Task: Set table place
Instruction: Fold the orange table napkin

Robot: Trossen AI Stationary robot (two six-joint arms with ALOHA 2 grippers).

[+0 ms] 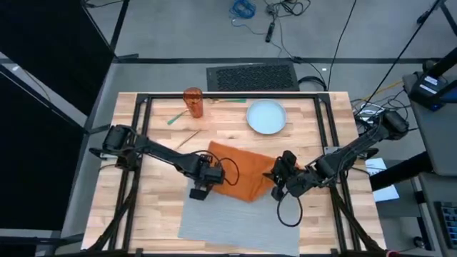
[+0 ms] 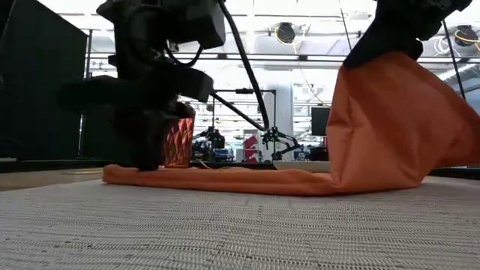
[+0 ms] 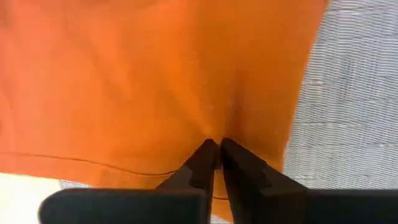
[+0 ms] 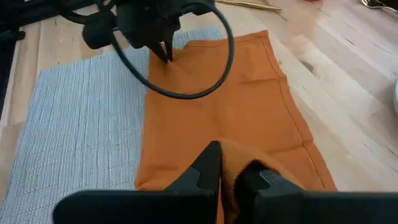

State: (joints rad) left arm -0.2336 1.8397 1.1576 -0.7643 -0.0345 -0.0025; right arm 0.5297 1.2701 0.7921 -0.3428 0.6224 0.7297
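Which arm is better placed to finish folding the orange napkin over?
Probably the right. The right gripper is shut on the napkin, its corner lifted off the placemat. The left gripper pins the far side flat.

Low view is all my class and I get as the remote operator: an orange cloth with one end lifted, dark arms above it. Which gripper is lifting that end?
Observer: The right gripper, shut on a fold of the orange napkin.
Operator: And the dark shape at the other end?
Observer: That is the left gripper, pinching the napkin where it lies over the grey placemat.
Operator: Is a plate out yet?
Observer: Yes, a pale round plate sits on the table beyond the napkin, clear of the placemat.
Operator: Anything else?
Observer: An orange cup stands upright to the plate's left.
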